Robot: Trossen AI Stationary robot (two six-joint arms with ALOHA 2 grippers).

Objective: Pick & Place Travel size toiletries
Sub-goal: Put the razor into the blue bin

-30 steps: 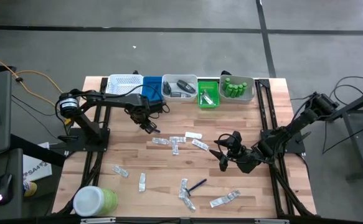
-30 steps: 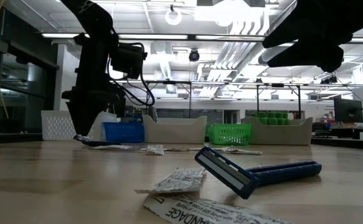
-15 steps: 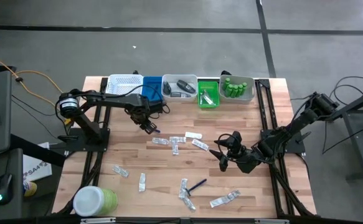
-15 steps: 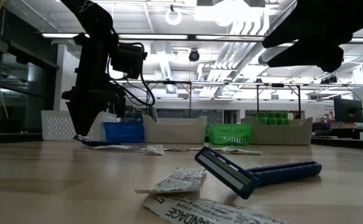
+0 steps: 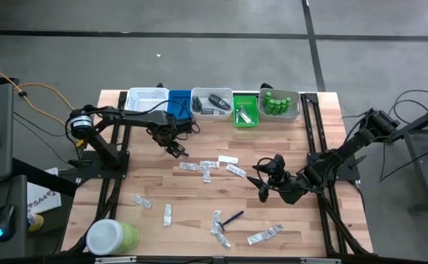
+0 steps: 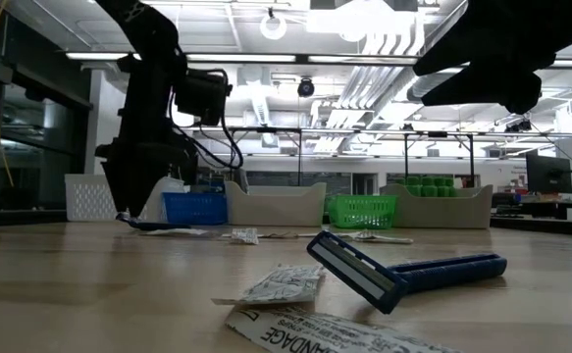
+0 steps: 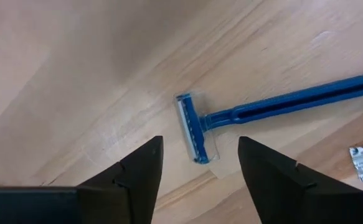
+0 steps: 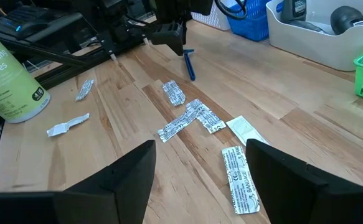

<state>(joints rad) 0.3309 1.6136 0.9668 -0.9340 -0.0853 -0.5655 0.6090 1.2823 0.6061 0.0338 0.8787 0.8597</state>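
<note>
While the left gripper (image 5: pixel 175 150) hangs low over the tabletop (image 5: pixel 155 187) near the far edge, just in front of the blue tray (image 5: pixel 178 103), its fingers (image 7: pixel 137 171) stand apart and hold nothing; a blue razor (image 7: pixel 256 115) lies flat on the wood directly beyond them, its head between the fingertips in the left wrist view. The right gripper (image 5: pixel 263 180) hovers above the wood toward the right edge, fingers (image 8: pixel 128 180) spread wide and empty. Sachets (image 5: pixel 206 169) lie scattered across the middle of the tabletop, with more (image 5: pixel 263 235) near the front edge. A second razor (image 5: pixel 232 218) rests among the front sachets, its head raised off the wood in the low view (image 6: pixel 403 273). Along the far edge stand a white basket (image 5: pixel 146 99), the blue tray, a white tray (image 5: pixel 199 110) with dark oval pieces (image 5: pixel 215 101), a green basket (image 5: pixel 244 108) and a white tray (image 5: pixel 294 111) with green bottles (image 5: pixel 276 103). A large jar (image 5: pixel 111 237) sits at the front left corner.
</note>
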